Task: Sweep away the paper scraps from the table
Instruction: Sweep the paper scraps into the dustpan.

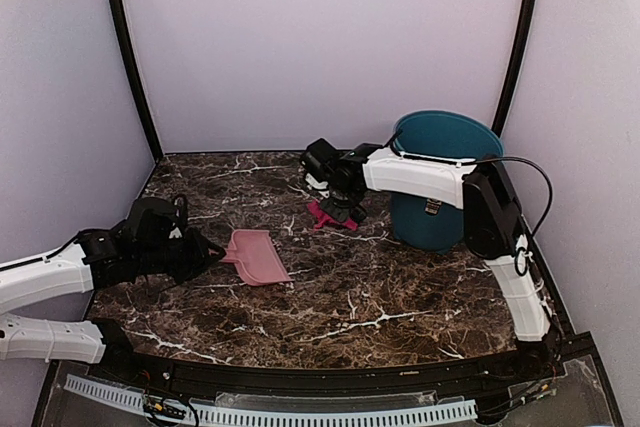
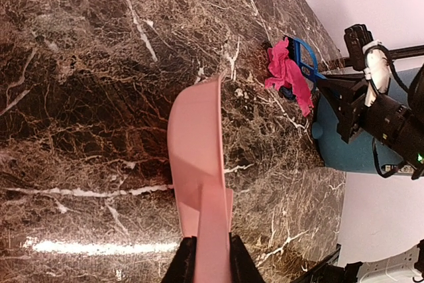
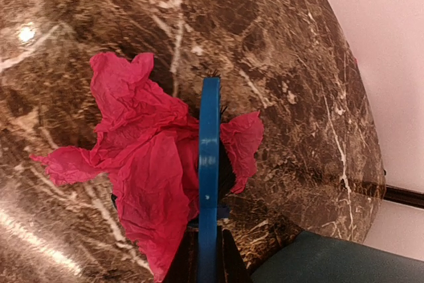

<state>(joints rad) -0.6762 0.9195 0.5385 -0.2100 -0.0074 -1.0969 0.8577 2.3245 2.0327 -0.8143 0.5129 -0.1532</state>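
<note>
The step in hand is the sweeping itself. The right gripper (image 3: pixel 209 264) is closed tight on the handle of the blue hand brush (image 3: pixel 209 157). The brush's bristles press into a crumpled bunch of magenta paper scraps (image 3: pixel 142 164), which lies on the desk (image 1: pixel 380 292) toward its far side, near the teal bin (image 1: pixel 425 229). The left gripper (image 2: pixel 212 266) is clamped on the handle of the pale-pink dustpan (image 2: pixel 195 137), held low at the desk (whether it rests flat or tilts on an edge cannot be told). Its mouth faces roughly toward the scraps but sits well apart from them, and no paper shows in the pan. The next move likely calls for closing that gap: either the brush drags the bunch toward the pan's lip, or the pan slides up to meet it, with the lip flat on the desk so the thin paper rides in and does not slip under
</note>
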